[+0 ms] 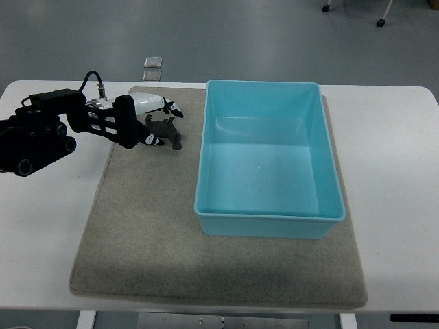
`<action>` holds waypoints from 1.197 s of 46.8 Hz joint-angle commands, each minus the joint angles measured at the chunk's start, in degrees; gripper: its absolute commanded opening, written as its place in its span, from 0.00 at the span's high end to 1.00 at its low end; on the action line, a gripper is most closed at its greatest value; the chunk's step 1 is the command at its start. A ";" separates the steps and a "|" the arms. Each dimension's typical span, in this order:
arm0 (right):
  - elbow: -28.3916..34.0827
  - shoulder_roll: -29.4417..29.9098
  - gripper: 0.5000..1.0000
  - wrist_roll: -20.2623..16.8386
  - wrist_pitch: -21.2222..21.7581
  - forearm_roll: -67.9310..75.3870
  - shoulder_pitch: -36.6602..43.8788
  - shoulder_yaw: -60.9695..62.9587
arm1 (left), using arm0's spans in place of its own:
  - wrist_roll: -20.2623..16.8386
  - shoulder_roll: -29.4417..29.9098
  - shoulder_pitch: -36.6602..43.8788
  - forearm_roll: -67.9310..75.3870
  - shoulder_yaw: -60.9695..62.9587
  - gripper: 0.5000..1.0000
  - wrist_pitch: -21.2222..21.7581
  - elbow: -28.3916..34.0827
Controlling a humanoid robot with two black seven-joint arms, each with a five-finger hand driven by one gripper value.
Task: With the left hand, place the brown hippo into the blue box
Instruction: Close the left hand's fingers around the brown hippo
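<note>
My left hand (140,120) comes in from nine o'clock and sits over the brown hippo (164,129), which lies on the grey mat (151,233) at about ten o'clock from the middle of the picture, just beside the left wall of the blue box (206,157). My fingers (168,106) reach along the far side of the toy and my thumb shows at its near side. They are open on either side of it, not yet closed, and the hippo seems to be resting on the mat.

I judge this to be the grasp step: the toy is not yet lifted and the box holds nothing. The next move calls for a firm pinch on the small body, a lift high enough to clear the box's rim, then a short carry toward three o'clock and a release over the open bottom. The wall is so near that a low carry could knock the toy against it.

By count: one hippo, one box, one mat on the white surface (398,171), and one hand of mine in view. My right arm does not show. Two small clear squares (152,67) lie on the floor at twelve o'clock from my hand.
</note>
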 commanded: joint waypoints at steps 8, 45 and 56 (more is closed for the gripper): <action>0.00 0.00 0.13 0.00 0.00 0.00 0.00 0.00 | 0.00 0.00 0.02 0.00 0.09 0.59 0.04 0.00; 0.00 0.00 0.13 0.00 0.00 0.00 0.00 0.00 | 0.09 0.27 -0.77 0.00 0.00 0.82 0.04 0.08; 0.00 0.00 0.13 0.00 0.00 0.00 0.00 0.00 | 0.00 0.88 -2.17 0.00 -0.09 1.00 0.04 -0.36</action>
